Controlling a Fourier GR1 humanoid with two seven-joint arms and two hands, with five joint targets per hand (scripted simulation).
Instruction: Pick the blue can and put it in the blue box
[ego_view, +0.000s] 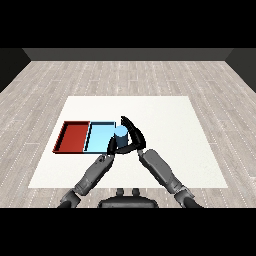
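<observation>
On the white desk (165, 115), the red tray (73, 136) lies farthest left, at about nine o'clock from the desk's middle. Touching its right side is the blue tray (98, 137), the two lined up side by side with their long edges running away from the robot.

The left forearm comes up from seven o'clock, and the left robot hand (111, 146) sits at the blue tray's near right corner, at about five o'clock from the tray's centre. Its fingers look curled in, close against the can's lower left side, though whether they actually touch or clasp the can cannot be told from this view.

The blue can (121, 133) stands upright at the blue tray's right edge, at three o'clock from the tray's centre. Whether it rests inside the tray or is held just above its rim cannot be told.

The right forearm enters from five o'clock. The right robot hand (133, 134) is open round the can from the right, its fingers curving up over the can's far side and its thumb low beside the base, but the hand is not clamped on the can.

To the right of the hands the desk runs on white toward three o'clock.
</observation>
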